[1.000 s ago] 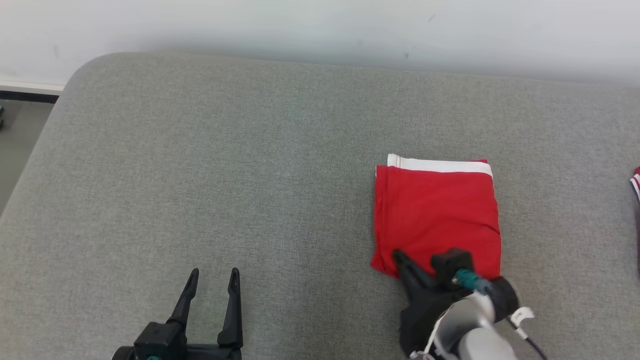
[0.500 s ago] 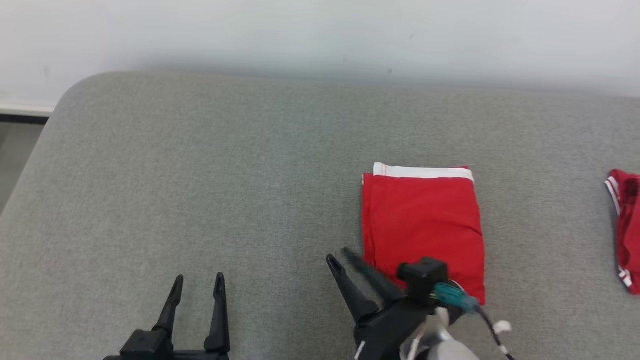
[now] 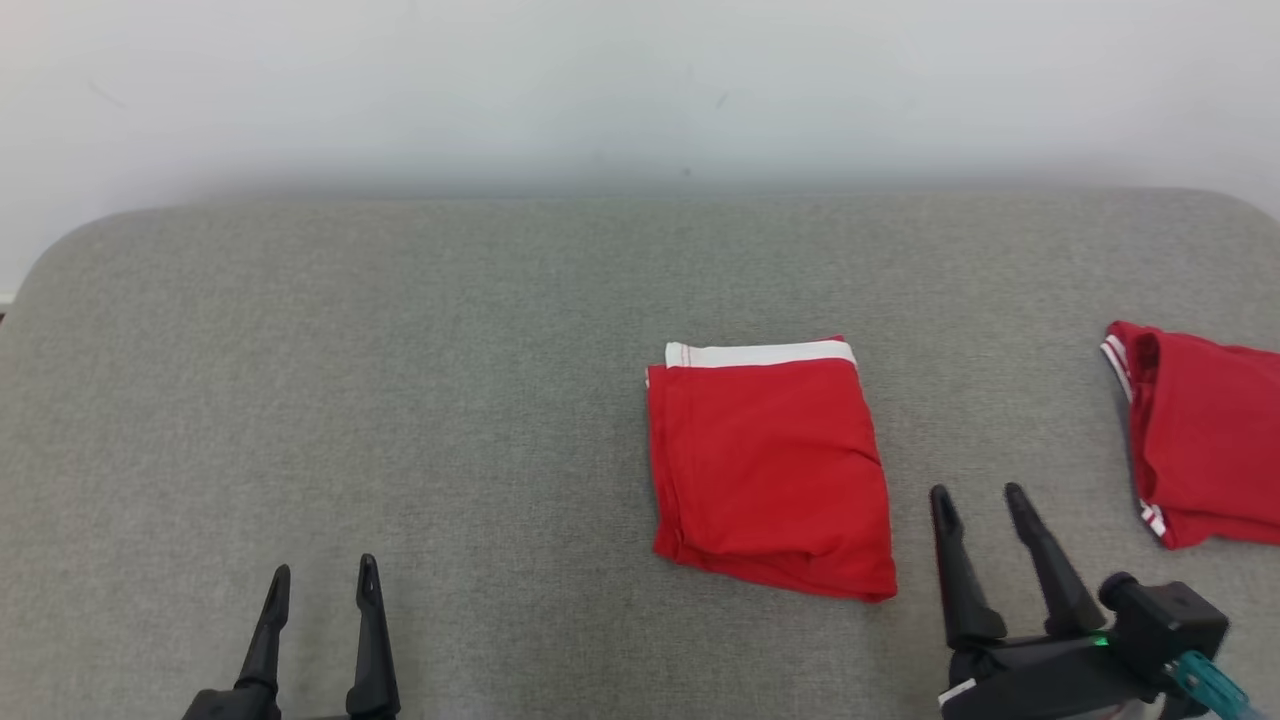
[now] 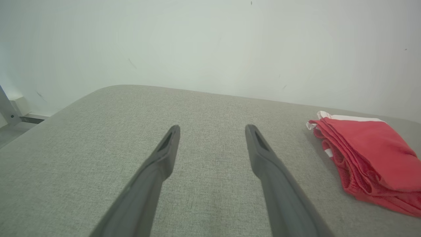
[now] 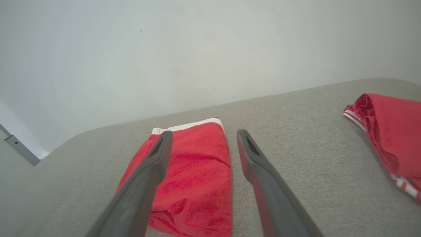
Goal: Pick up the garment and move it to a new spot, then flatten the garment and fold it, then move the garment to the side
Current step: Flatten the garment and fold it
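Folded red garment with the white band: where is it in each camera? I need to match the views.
Head view: folded red garment, right of centre on the grey cushion.
Left wrist view: at the right edge.
Right wrist view: lower centre, beyond the right gripper fingers.
Shared landmark: white band along its far edge.

Red garment (image 3: 768, 468), folded flat, white band at far edge
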